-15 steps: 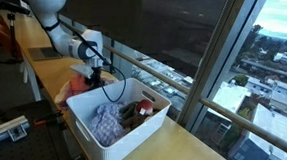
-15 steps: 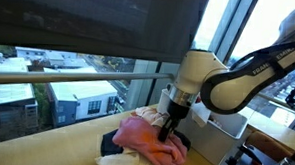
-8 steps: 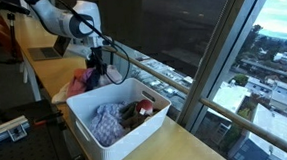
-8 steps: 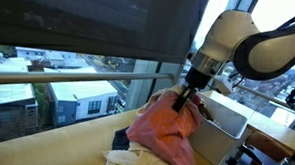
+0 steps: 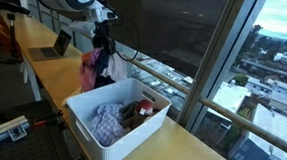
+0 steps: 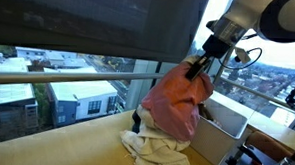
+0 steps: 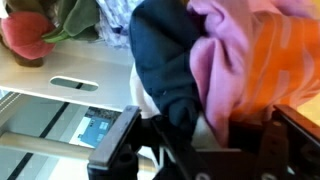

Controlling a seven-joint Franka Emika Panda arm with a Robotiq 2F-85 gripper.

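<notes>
My gripper (image 5: 103, 38) (image 6: 198, 65) is shut on a bundle of clothes and holds it in the air beside the white bin (image 5: 87, 132). A pink and orange garment (image 6: 177, 99) (image 5: 91, 65) hangs from the jaws, with a dark navy piece (image 7: 160, 60) bunched against it. In the wrist view the navy piece and the pink fabric (image 7: 215, 60) fill the gap between the black fingers (image 7: 115, 150). Part of a white cloth (image 6: 160, 150) stays on the table below the hanging bundle.
The bin (image 6: 221, 136) holds a bluish cloth (image 5: 108, 120) and reddish items (image 7: 25, 35). A laptop (image 5: 56, 45) sits further along the wooden counter. A window with a railing (image 5: 158, 69) runs along the counter's far side.
The gripper closed on the clothes at the pile, then rose well above the table. The pink garment and navy piece came up with it; only part of the white cloth stayed down.
</notes>
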